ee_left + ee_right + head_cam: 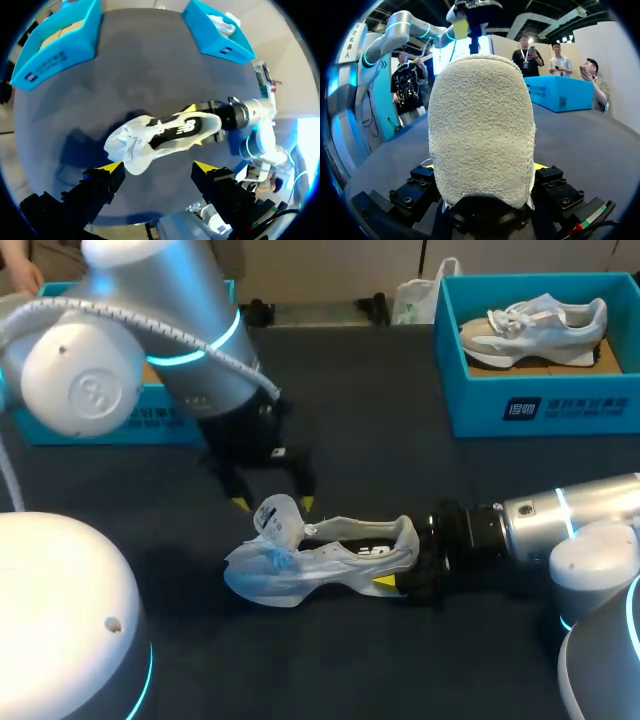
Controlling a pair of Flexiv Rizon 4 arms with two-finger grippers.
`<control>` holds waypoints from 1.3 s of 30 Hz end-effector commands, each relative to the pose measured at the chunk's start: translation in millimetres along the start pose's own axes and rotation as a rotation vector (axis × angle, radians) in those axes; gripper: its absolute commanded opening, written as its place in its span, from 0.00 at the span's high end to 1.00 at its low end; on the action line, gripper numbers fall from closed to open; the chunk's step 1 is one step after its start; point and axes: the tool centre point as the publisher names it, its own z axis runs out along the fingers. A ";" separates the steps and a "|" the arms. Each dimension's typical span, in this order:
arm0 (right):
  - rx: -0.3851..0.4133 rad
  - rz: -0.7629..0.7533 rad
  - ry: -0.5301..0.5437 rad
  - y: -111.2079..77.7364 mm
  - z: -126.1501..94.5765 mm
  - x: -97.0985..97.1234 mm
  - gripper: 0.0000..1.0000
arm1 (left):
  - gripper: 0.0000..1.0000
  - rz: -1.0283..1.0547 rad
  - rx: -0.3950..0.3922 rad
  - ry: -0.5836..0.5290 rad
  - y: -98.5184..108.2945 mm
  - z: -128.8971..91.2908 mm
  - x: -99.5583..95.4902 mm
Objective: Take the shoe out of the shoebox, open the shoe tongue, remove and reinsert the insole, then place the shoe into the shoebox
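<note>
The right gripper (pixel 400 566) is clamped on the heel of the white shoe (pixel 330 562), which sits upright on the dark table (pixel 380 440). The left gripper (pixel 272 503) hangs just above its raised tongue (pixel 281 521), fingers apart.

The shoe (pixel 481 130) hid all but yellow slivers of the right gripper's fingertips at the wrist camera; the left arm (pixel 150 330) covered much of the left shoebox (pixel 165 425).
</note>
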 end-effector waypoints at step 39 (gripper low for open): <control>0.005 0.001 0.000 0.9 1.1 0.8 1.00 | 1.00 0.975 -0.228 -0.076 -23.7 8.6 72.4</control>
